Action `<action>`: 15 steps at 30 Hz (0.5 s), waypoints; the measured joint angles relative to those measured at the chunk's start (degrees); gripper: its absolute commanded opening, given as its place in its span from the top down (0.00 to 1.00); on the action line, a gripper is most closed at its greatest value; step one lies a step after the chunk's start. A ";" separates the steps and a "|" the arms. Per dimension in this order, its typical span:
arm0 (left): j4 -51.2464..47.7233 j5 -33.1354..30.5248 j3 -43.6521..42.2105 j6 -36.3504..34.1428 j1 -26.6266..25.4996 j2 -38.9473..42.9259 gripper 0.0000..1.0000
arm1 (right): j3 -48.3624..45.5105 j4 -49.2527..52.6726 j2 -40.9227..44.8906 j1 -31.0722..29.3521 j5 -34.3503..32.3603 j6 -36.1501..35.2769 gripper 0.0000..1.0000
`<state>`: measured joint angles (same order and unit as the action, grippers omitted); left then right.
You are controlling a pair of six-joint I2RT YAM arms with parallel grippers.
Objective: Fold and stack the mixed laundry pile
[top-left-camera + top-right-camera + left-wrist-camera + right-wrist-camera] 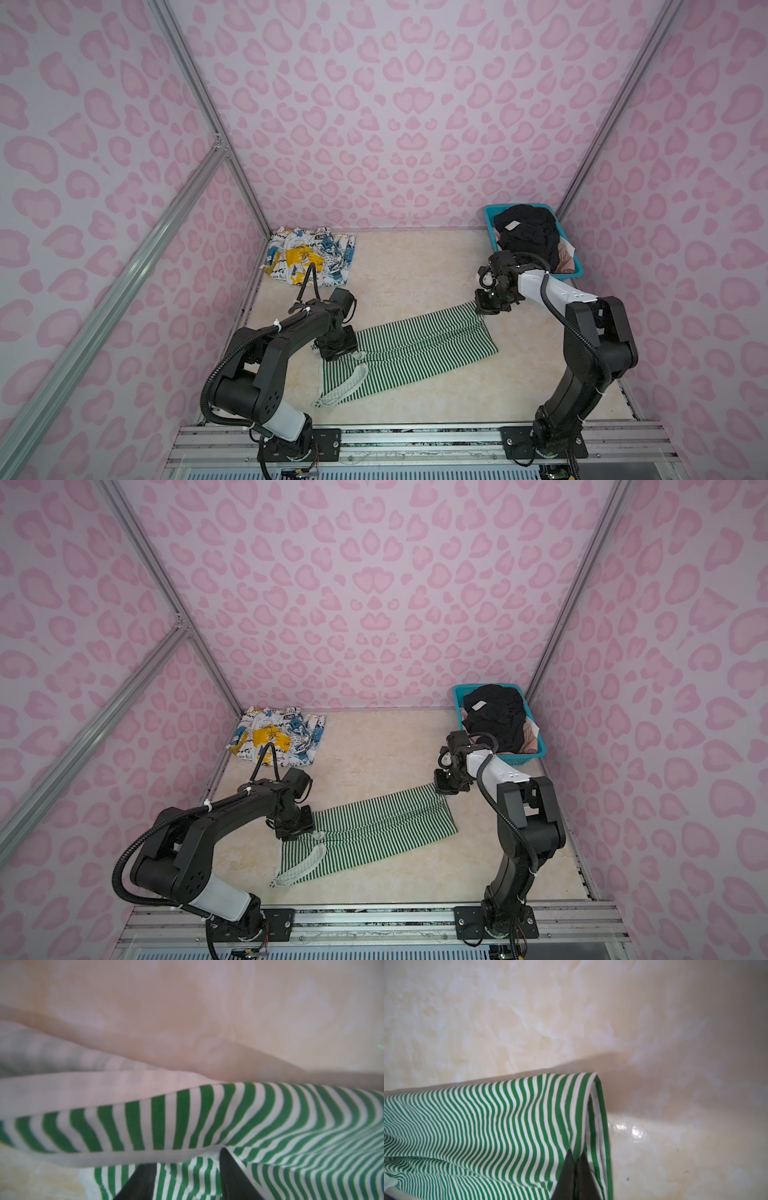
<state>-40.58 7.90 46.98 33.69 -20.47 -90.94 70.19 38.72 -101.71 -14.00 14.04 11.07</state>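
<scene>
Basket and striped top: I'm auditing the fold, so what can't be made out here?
Pink garment: in both top views, mostly buried under the black garment in the basket.
Left gripper: in the left wrist view its fingers run off the picture's edge; they are apart, not pinching the striped top.
Printed shirt: lettering too small to read in both top views.

Beyond the right pincer (485,311), the pale pink garment (565,254) lies mostly hidden under the black garment (528,232); close before the left pincer (185,1159), the striped top (83,1126) blurs.
</scene>
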 measured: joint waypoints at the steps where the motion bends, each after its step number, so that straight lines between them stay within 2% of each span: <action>1: 0.00 0.04 0.00 0.00 0.00 -0.02 0.50 | 0.42 -0.02 0.20 -0.09 -0.11 -0.22 1.00; 6: -0.02 0.07 0.00 0.00 0.00 -0.15 0.50 | 0.63 -1.05 0.17 -0.31 -0.15 -1.27 1.00; 12: -0.20 0.04 0.17 0.07 0.00 -0.11 0.49 | -4.48 -3.63 -2.12 -0.28 -2.01 -1.18 1.00; 15: -0.31 -0.02 0.42 0.26 0.02 0.44 0.47 | -6.21 -4.15 -2.10 -0.28 -2.71 -1.11 0.96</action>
<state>-40.88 7.88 47.40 33.95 -20.45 -90.50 63.99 34.57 -103.81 -14.28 11.33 9.96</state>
